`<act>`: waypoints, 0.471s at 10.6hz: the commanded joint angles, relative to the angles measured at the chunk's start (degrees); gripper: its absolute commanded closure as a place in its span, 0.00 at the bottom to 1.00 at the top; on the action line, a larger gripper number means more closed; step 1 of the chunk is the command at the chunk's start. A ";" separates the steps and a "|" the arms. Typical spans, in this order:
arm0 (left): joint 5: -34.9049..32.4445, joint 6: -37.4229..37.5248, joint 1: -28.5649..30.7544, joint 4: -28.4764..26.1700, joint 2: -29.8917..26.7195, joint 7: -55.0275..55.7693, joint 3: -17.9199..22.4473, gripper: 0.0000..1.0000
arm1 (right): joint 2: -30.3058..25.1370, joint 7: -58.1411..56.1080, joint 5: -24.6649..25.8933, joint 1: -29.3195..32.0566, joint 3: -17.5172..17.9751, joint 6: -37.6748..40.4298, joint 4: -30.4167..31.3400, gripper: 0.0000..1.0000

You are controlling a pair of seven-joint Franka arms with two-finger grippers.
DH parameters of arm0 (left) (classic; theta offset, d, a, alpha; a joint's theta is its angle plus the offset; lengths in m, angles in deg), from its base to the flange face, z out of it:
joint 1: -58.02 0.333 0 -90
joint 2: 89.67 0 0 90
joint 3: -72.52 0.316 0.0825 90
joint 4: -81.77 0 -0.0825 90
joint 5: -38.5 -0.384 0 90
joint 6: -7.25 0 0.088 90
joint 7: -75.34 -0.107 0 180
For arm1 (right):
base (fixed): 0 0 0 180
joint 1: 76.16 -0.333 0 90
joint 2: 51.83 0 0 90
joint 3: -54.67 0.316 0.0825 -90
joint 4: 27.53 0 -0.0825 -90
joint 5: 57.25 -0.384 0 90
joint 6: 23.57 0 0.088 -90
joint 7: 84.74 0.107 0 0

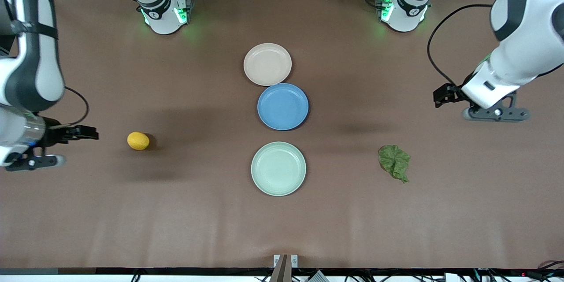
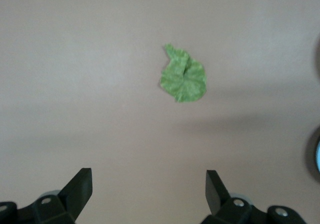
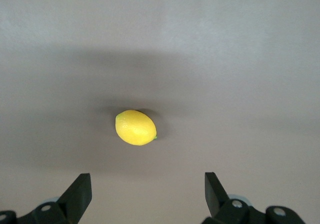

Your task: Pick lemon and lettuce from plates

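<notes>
While the brown bench (image 1: 396,229) carries three bare plates in a row down its middle, beige-pink plate (image 1: 267,64) farthest from the front camera, blue plate (image 1: 283,106) next, mint green plate (image 1: 278,168) nearest, neither task item lies on any of them. Both arms hang raised at the bench ends. At the left arm's end, the left claw (image 2: 149,189) is spread wide and holds nothing; the lettuce (image 1: 394,162) lies flat on the bench, well apart from it, ahead of the open fingertips. At the right arm's end, the right claw (image 3: 148,191) is likewise wide open and holds nothing, with the lemon (image 1: 138,141) resting on the bench near it, clear of its fingers.
</notes>
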 commanded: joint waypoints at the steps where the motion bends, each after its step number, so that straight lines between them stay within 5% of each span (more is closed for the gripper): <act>1: -0.23 0.26 -0.48 3.98 -0.95 -0.53 -0.17 0.00 | -2.59 5.86 -0.09 1.19 0.59 6.92 -4.38 0.00; 5: 0.74 13.78 -0.66 13.21 0.54 -0.70 -0.61 0.00 | -10.75 13.86 -0.35 0.93 0.76 11.24 -4.12 0.00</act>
